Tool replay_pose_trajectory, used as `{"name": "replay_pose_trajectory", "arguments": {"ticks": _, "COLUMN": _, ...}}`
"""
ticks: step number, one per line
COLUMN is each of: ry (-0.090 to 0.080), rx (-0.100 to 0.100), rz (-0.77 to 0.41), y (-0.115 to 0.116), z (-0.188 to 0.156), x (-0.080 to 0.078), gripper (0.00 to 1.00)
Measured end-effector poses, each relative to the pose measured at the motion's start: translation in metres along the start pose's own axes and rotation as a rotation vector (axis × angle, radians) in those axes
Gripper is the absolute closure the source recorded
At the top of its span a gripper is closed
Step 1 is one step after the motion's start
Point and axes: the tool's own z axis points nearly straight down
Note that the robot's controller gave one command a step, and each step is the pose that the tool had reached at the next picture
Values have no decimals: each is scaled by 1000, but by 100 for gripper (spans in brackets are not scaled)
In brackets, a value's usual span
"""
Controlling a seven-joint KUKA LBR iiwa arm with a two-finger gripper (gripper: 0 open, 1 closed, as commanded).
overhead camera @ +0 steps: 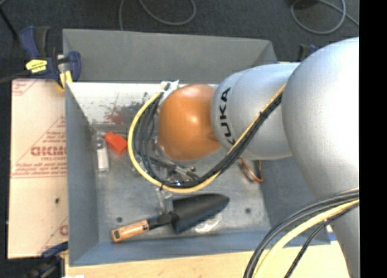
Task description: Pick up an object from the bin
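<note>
Arm (pixel 260 113) down in the bin (pixel 181 59), gripper (pixel 163 193) just over a trowel (pixel 181 212).

The black trowel with its orange handle lies flat at the bin's 6 o'clock, handle pointing toward 8. The gripper pokes out beneath the wrist's orange cover (pixel 184 122), just above where blade meets handle; whether it is spread or pressed together I cannot tell. A small orange block (pixel 116 142) and a clear tube (pixel 101 156) lie at 9 o'clock.

grey bin (pixel 121 201) | black orange-handled trowel (pixel 184 212), front | orange block (pixel 116 142), left | clear vial (pixel 101 156) beside it
</note>
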Motion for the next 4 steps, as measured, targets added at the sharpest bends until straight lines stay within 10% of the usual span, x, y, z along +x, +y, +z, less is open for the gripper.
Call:
{"name": "replay_pose_trajectory", "arguments": {"ticks": 1, "ry": -1, "rx": 0, "rz": 182, "y": -19, "z": -6, "x": 5, "gripper": 0}}
{"name": "replay_pose_trajectory", "arguments": {"ticks": 3, "ry": -3, "rx": 0, "rz": -176, "y": -48, "z": -30, "x": 27, "gripper": 0}}
{"name": "replay_pose_trajectory", "arguments": {"ticks": 4, "ry": -5, "rx": 3, "rz": -126, "y": -72, "z": -3, "x": 57, "gripper": 0}}
